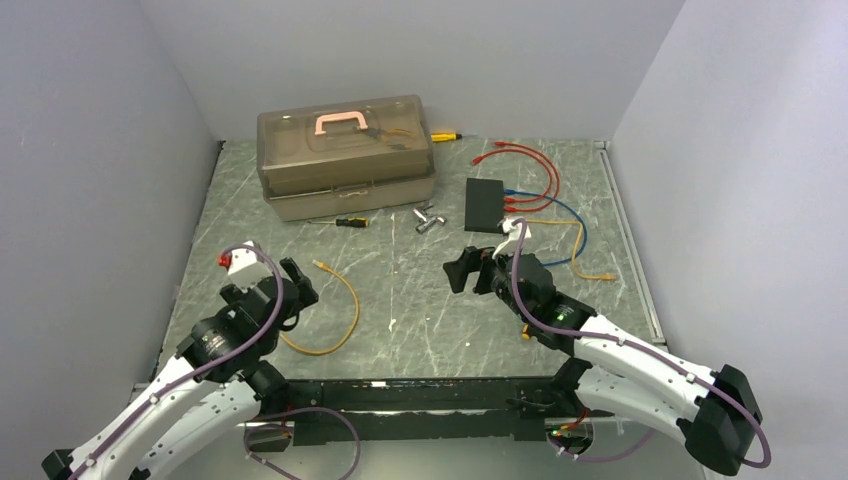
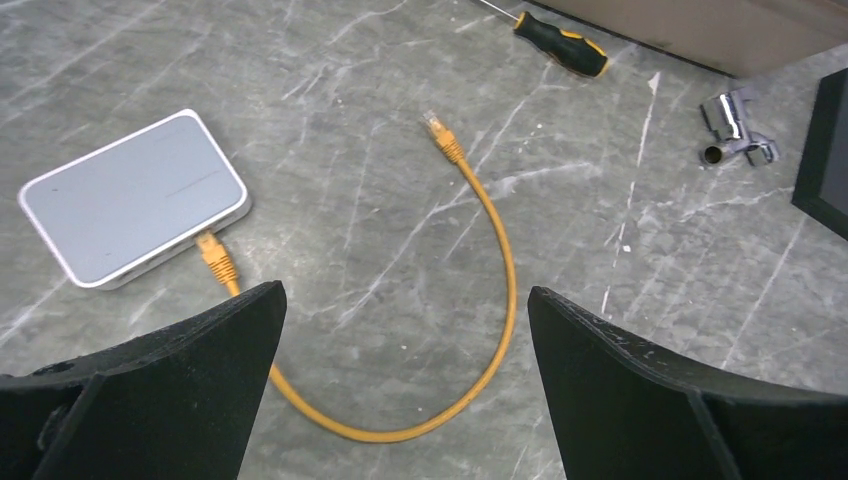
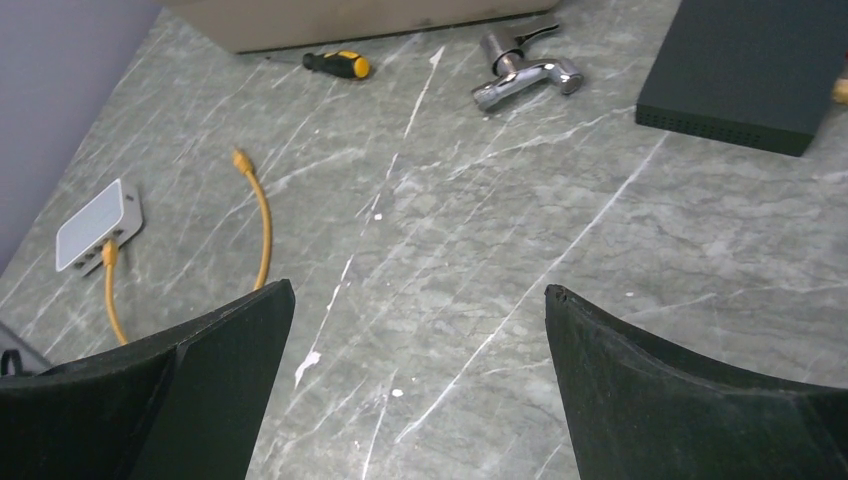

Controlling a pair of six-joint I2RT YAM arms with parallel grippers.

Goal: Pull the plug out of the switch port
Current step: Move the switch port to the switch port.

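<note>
The flat black switch (image 1: pixel 486 204) lies at the back right of the table. Red cables (image 1: pixel 530 150) and a blue cable (image 1: pixel 560 205) run into its right edge, where several plugs (image 1: pixel 512 200) sit in its ports. The switch also shows in the right wrist view (image 3: pixel 745 65) and at the left wrist view's right edge (image 2: pixel 825 150). My right gripper (image 1: pixel 472 272) (image 3: pixel 420 290) is open and empty, on the near side of the switch and apart from it. My left gripper (image 1: pixel 298 283) (image 2: pixel 405 295) is open and empty above a loop of orange cable (image 2: pixel 500 260).
A small white-grey network device holds one orange plug (image 2: pixel 215 255). A brown toolbox (image 1: pixel 345 155) stands at the back. In front of it lie a black-yellow screwdriver (image 1: pixel 350 221) and a metal fitting (image 1: pixel 428 218). Another orange cable (image 1: pixel 598 274) lies far right.
</note>
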